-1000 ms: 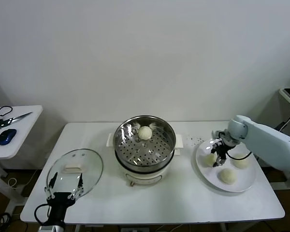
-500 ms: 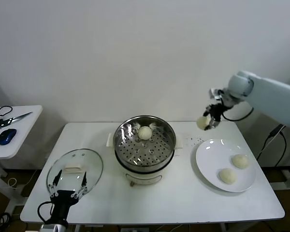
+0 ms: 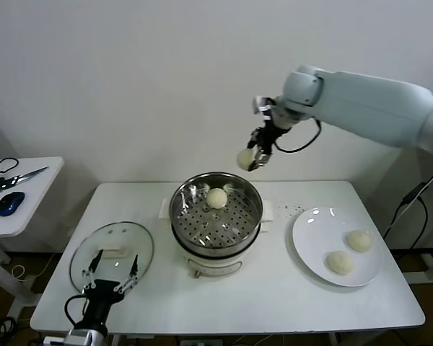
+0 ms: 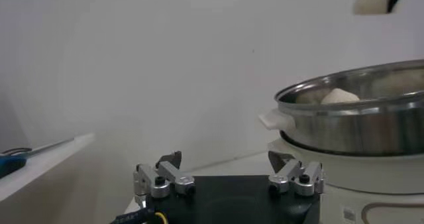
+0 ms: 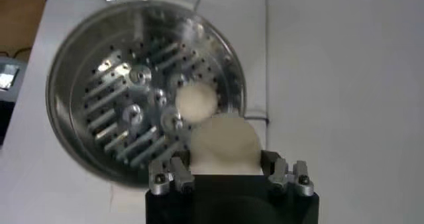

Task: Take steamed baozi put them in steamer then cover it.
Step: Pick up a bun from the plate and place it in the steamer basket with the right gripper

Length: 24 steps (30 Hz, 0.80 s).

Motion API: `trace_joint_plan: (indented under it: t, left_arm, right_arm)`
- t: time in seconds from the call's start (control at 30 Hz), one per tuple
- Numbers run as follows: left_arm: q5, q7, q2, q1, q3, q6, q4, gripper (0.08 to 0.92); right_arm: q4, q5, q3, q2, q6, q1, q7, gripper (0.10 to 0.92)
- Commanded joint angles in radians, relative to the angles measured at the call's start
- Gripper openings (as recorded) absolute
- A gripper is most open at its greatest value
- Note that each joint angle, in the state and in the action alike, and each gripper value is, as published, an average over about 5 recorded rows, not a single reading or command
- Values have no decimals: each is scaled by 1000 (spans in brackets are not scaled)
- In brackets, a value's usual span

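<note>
My right gripper (image 3: 251,159) is shut on a cream-white baozi (image 3: 245,158) and holds it in the air above the steamer's back right rim. It shows large between the jaws in the right wrist view (image 5: 224,143). The steel steamer (image 3: 215,215) on its white pot base stands mid-table with one baozi (image 3: 216,197) at the back of its perforated floor (image 5: 126,106). Two baozi (image 3: 339,262) (image 3: 359,240) lie on the white plate (image 3: 310,238) at the right. The glass cover (image 3: 112,250) lies flat at the front left. My left gripper (image 3: 114,277) is open, raised above the table at the cover's front edge.
A small white side table (image 3: 29,194) at the far left holds scissors (image 3: 18,176) and a blue mouse (image 3: 9,203). A wall stands close behind the table. Bare tabletop lies between the steamer and the plate.
My right gripper lifted one baozi off the plate and carried it up and leftward, to above the steamer's back right rim. The left gripper shifted slightly.
</note>
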Motion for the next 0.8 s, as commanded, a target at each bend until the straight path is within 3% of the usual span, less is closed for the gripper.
trace_joint_plan:
  t: [0.03,0.8]
  left_arm:
    - [-7,0,17,-2,4,-4,3,823]
    - [-15,1,22,-16,-3,-6,30,823]
  right_arm:
    - [-2,115,-63,203,-33,-5,51,679]
    - [-51,69,-98,318,-58,-228,118,688]
